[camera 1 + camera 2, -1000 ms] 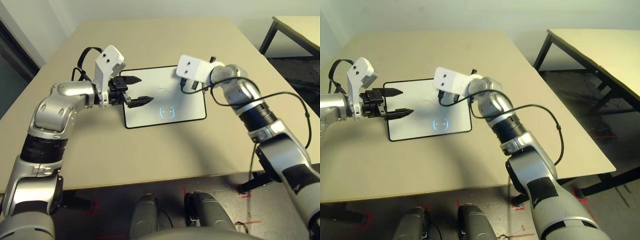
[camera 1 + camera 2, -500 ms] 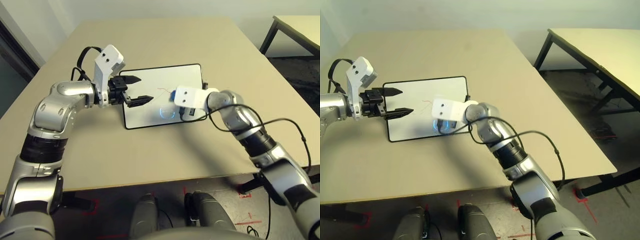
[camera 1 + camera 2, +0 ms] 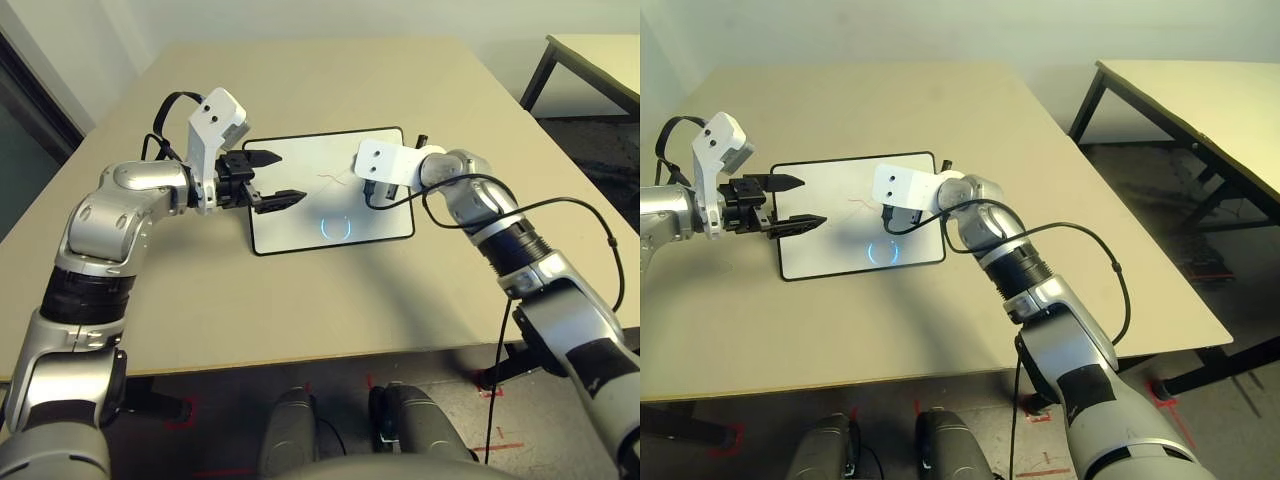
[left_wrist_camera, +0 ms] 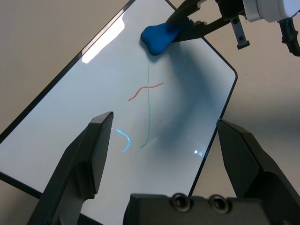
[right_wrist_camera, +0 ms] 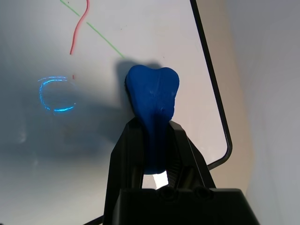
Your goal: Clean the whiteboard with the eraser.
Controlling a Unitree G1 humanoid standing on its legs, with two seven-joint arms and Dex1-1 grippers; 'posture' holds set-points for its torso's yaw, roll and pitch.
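Back toward the far right part of the whiteboard (image 3: 330, 190) went the eraser (image 5: 153, 101), clenched in my right pincer (image 5: 154, 140) beside a red squiggle (image 4: 146, 91). At the board's left edge my left pincer (image 3: 272, 178) hovered, released, over the counter (image 3: 300, 290).

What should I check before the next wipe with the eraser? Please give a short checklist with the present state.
1. Eraser clamped in right gripper: ok.
2. Eraser touching the whiteboard: cannot tell; it casts a close shadow.
3. Marks remain to wipe, a red squiggle and a green line: ok.
4. Left gripper open, over the board's left edge, clear of the marks: ok.
5. Board held steady: not ok, nothing grips it.
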